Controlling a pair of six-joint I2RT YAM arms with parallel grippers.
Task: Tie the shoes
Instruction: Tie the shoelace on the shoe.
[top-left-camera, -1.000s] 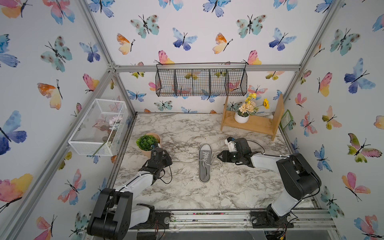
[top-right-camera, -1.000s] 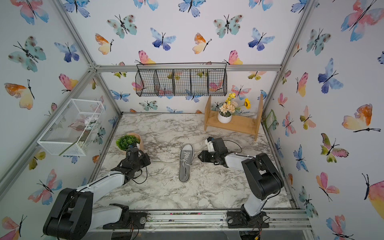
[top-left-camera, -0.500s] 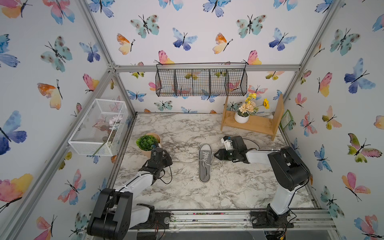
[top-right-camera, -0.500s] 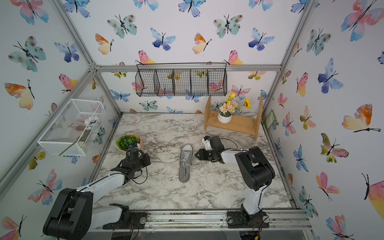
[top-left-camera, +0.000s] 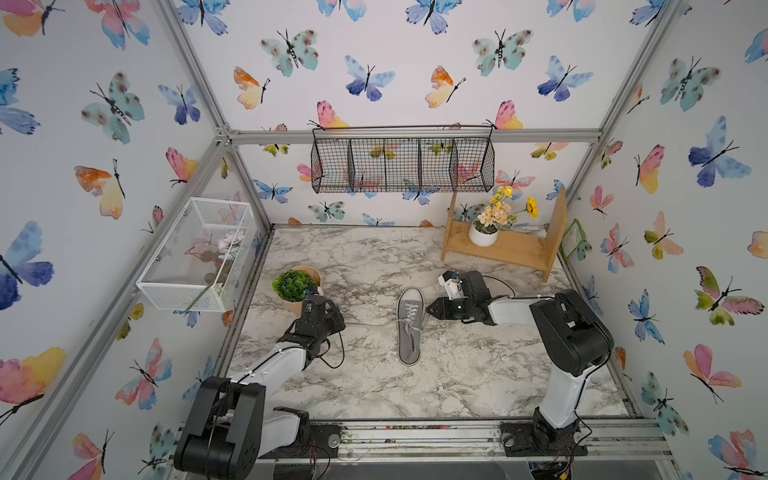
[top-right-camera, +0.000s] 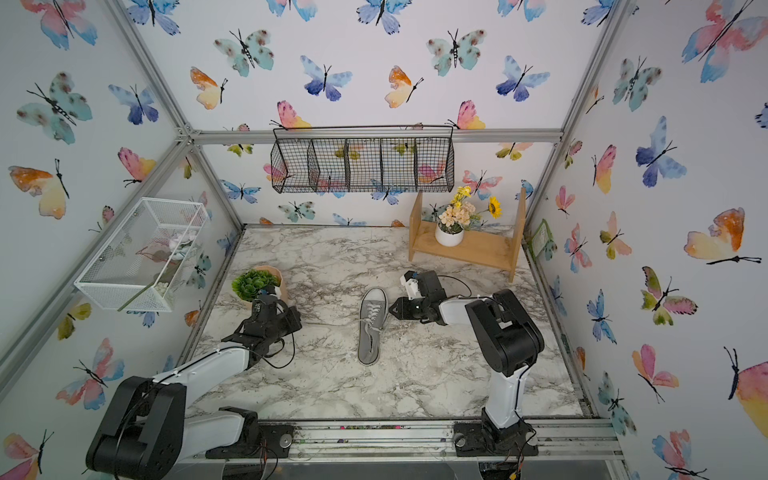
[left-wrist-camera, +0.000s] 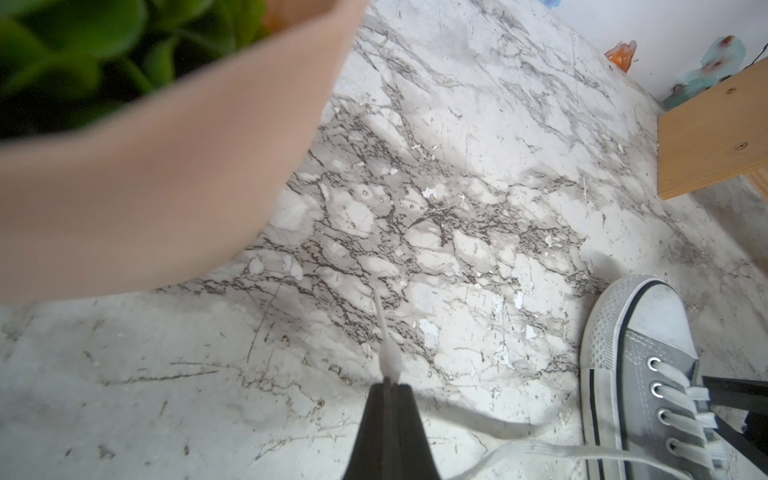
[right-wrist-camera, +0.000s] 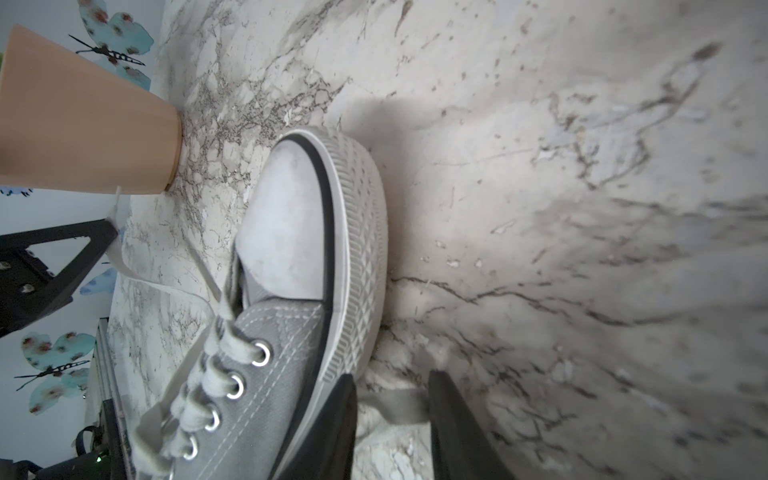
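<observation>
A: Left claw (left-wrist-camera: 387, 384)?
B: Clamped shut on a lace (left-wrist-camera: 390, 361) tip, close to the plant pot (top-left-camera: 297, 286). The sneaker (top-left-camera: 409, 326) lies mid-counter, sole down, toe toward the back wall.
A: And the right claw (right-wrist-camera: 390, 401)?
B: Jaws apart against the sneaker's side, with a strip that looks like the other lace (right-wrist-camera: 395, 409) between them (not visibly pinched).
A: How will it handle?
B: Light shoe, soft canvas. Limp flat laces likely slip, so grip near the tips and pull gently, or the shoe slides.
A: Surface?
B: Scuffed marble-look counter (top-left-camera: 374, 386), probably slick. Wooden shelf (top-left-camera: 503, 249) back right, butterfly walls (top-left-camera: 374, 62) all round.
</observation>
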